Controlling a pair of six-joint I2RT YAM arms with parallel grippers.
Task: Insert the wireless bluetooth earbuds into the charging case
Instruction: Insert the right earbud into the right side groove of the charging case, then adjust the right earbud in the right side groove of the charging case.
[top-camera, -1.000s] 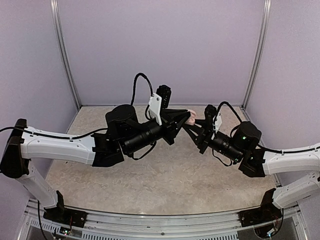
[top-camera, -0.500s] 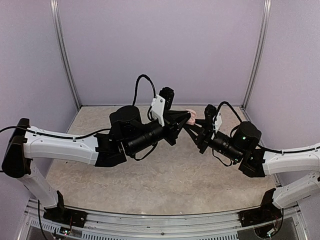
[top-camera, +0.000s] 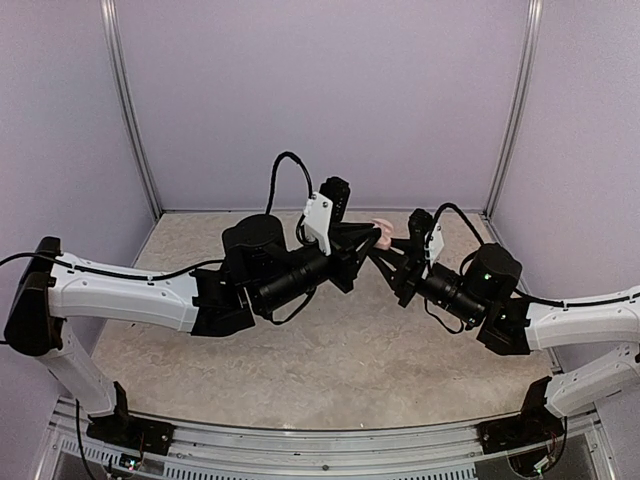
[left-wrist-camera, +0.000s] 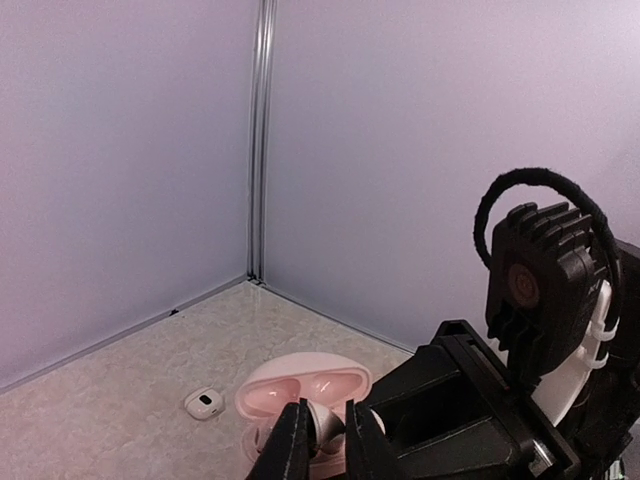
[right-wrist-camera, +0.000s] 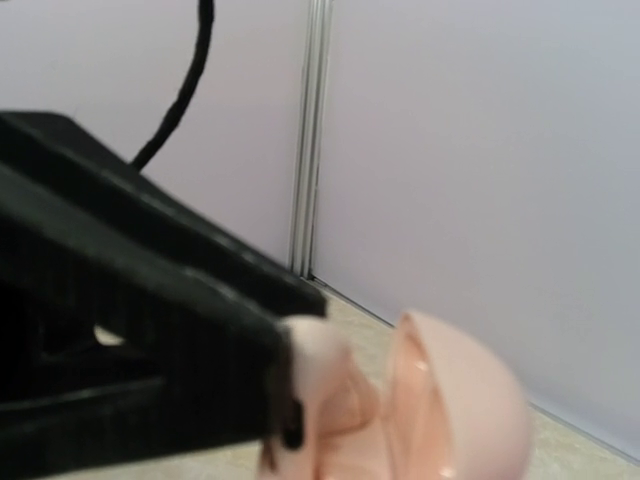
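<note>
The left claw (left-wrist-camera: 323, 440) is pinched shut on a pale earbud (left-wrist-camera: 326, 422) and holds it right at the mouth of the open pink charging case (left-wrist-camera: 305, 385). The right claw (top-camera: 390, 246) is closed on the case's lower half and holds it in the air above the worktop (left-wrist-camera: 110, 400). A small white box-like thing lies on the worktop below, toward the back corner.

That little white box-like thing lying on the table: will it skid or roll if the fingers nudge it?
Probably skids: the white thing looks flat, glossy and rounded on the smooth table. Likely light too, so a nudge may flick it away.
</note>
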